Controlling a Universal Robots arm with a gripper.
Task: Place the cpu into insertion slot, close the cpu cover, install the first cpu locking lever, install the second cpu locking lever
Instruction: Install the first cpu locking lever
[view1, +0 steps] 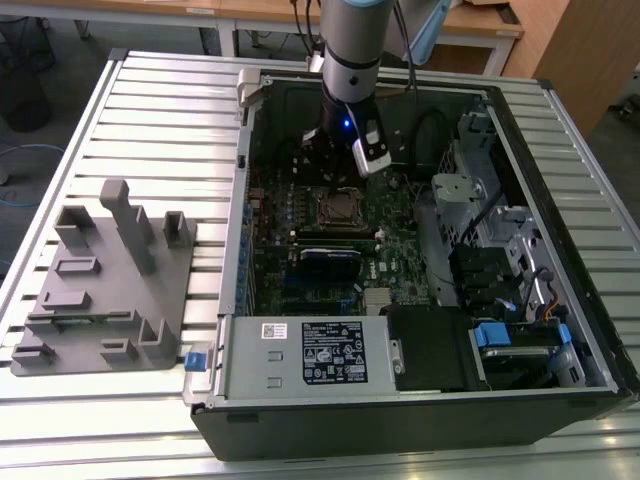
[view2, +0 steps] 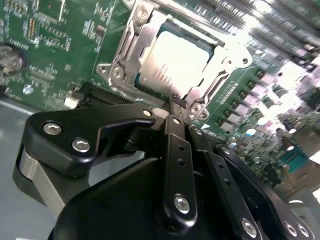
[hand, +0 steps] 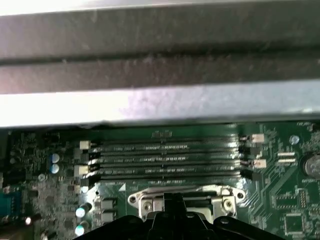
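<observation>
The cpu, pale silver, lies flat in the insertion slot on the green motherboard. The silvery cpu cover is folded down around it, framing the chip's top. In the second wrist view my gripper is shut, its black fingertips pressed together at the edge of the socket frame, with nothing visible between them. In the exterior view the gripper hangs just behind the socket inside the open computer case. The first wrist view has the socket's metal edge right at the fingertips. I cannot make out the locking levers.
Long memory slots run beside the socket, with the case wall beyond them. A black ridged module lies in front of the socket. A power supply, drive cage and cables crowd the case. A grey fixture sits on the table.
</observation>
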